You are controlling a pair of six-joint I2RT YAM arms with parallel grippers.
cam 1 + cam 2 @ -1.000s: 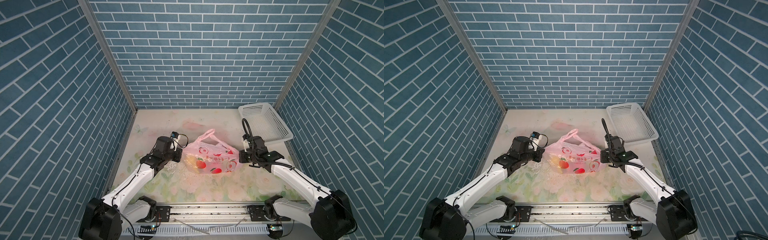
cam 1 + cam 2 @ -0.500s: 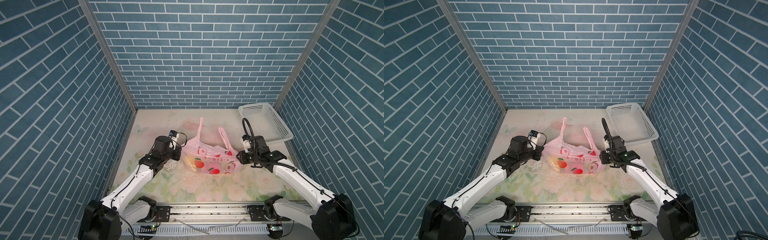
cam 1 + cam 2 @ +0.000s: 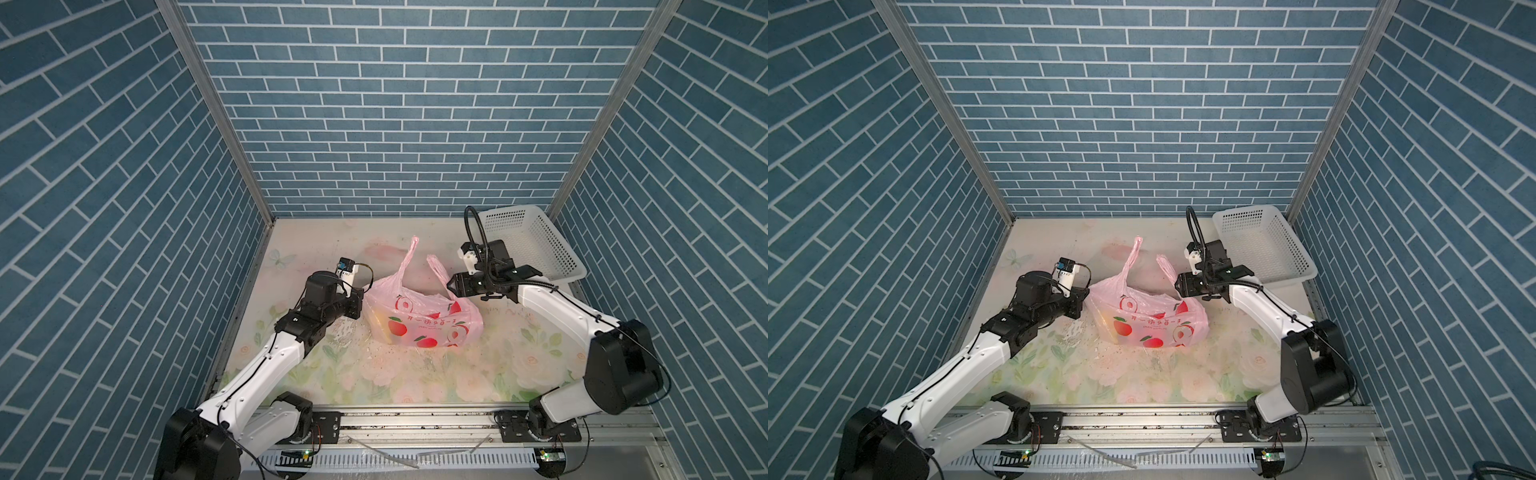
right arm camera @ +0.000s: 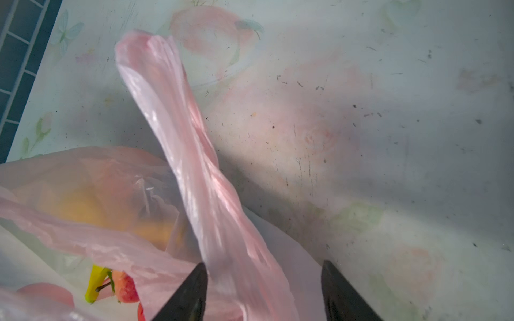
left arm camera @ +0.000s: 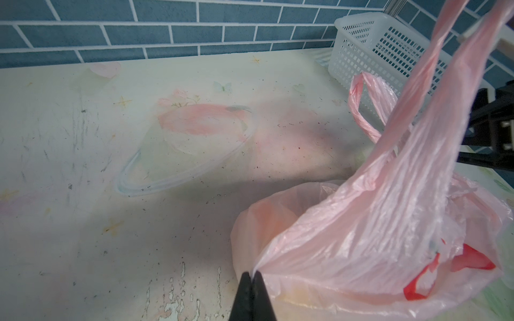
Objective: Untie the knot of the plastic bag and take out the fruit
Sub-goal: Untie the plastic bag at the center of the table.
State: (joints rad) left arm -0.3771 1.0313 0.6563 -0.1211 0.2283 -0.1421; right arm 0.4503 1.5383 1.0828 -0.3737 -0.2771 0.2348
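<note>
Pink plastic bag [image 3: 424,320] sits unknotted, handles [image 3: 409,257] upright and apart, fruit [image 4: 125,287] inside.

Pale floral-printed tabletop [image 3: 324,245], scuffed and speckled with dark flecks, carries the pink plastic bag [image 3: 424,324] near its centre, while a white perforated basket [image 3: 530,245] stands apart from it at two o'clock in the far corner, shown in both top views.

Robot lab booth: brick-print wall panels [image 3: 407,104], metal corner posts [image 3: 218,112], aluminium base rail [image 3: 415,419], floral mat [image 3: 415,374].
</note>
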